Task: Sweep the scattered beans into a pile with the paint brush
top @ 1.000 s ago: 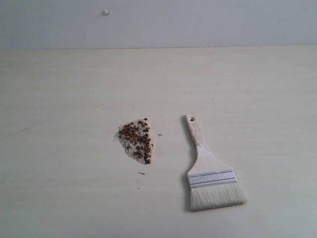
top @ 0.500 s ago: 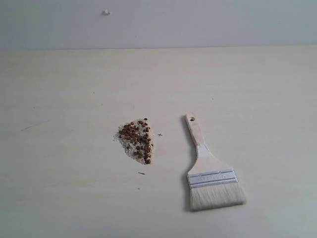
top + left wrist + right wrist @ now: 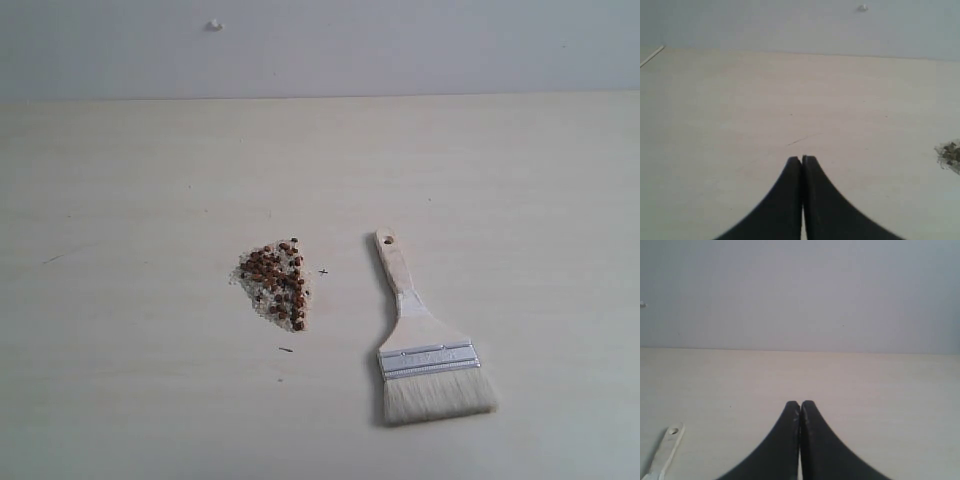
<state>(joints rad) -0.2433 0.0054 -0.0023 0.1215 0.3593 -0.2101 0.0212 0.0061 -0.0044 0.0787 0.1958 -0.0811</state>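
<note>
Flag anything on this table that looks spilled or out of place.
Tiny reddish-brown beans mixed with pale grit lie spilled loose on the pale wooden table, left of the flat wooden-handled paint brush; one dark speck strays apart.

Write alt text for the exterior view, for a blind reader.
A wide paint brush lies flat on a pale table, bristles nearest the camera. Left of it, not touching, sits a clump of reddish-brown beans mixed with pale grit.

There is one wide, flat paint brush (image 3: 427,359) with a pale wooden handle, silver ferrule and off-white bristles. One dense pile (image 3: 276,285) holds dozens of tiny reddish-brown beans (image 3: 262,266), too many to count exactly. Two black grasping parts show: the left end effector (image 3: 801,159) and the right end effector (image 3: 799,403). One pale tabletop (image 3: 130,200) carries the things.
</note>
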